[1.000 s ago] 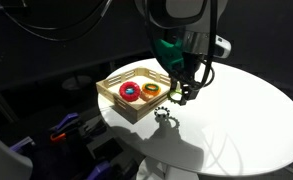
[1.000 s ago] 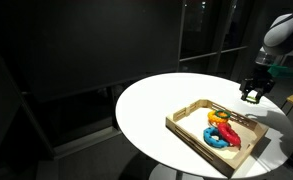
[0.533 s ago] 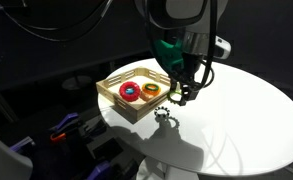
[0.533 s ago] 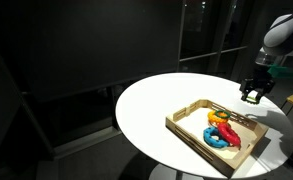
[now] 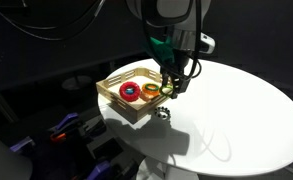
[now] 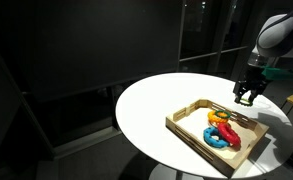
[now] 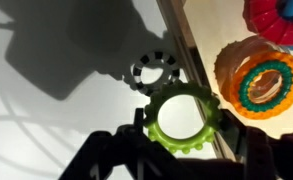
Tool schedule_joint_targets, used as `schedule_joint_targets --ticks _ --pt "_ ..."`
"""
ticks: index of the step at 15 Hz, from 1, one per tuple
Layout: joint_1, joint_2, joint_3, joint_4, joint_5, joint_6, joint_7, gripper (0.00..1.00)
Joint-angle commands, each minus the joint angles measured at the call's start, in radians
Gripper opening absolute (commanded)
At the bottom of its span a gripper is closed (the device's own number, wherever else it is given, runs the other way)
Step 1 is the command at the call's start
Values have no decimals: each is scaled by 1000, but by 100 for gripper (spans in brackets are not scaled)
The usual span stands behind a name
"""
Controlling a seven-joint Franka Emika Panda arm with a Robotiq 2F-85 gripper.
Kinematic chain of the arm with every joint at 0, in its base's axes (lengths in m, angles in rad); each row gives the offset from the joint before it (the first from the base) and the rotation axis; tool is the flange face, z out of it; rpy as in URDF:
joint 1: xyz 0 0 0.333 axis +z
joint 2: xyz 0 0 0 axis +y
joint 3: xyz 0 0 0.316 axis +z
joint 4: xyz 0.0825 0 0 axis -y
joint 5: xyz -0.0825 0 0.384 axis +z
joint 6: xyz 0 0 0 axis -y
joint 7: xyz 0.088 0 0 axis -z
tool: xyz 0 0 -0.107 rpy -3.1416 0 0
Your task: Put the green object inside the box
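The green object [image 7: 191, 143], a light-green ring with a bumpy rim, is held in my gripper [image 7: 184, 128], which is shut on it. In an exterior view the gripper [image 5: 169, 88] hangs with the ring [image 5: 167, 91] above the near edge of the box [image 5: 114, 97], a shallow light-wood tray. In the wrist view the ring overlaps the box's wooden rim [image 7: 191, 60]. The gripper [image 6: 242, 96] also shows above the far end of the box [image 6: 191, 132].
A black-and-white beaded ring [image 7: 154, 70] lies on the white round table [image 5: 246, 110] just outside the box [image 5: 161, 112]. In the box lie a red ring with a blue ring partly under it and an orange ring with a teal ring on it.
My gripper has moved with the green ring from beside the beaded ring towards the box, and now hangs over the box's edge.
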Motion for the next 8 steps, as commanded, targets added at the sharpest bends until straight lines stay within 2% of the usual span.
schedule_joint_targets --ticks 1,8 --pt "30 -35 24 -19 -3 1 -24 49" --pt "94 -31 69 -25 -15 8 -26 49"
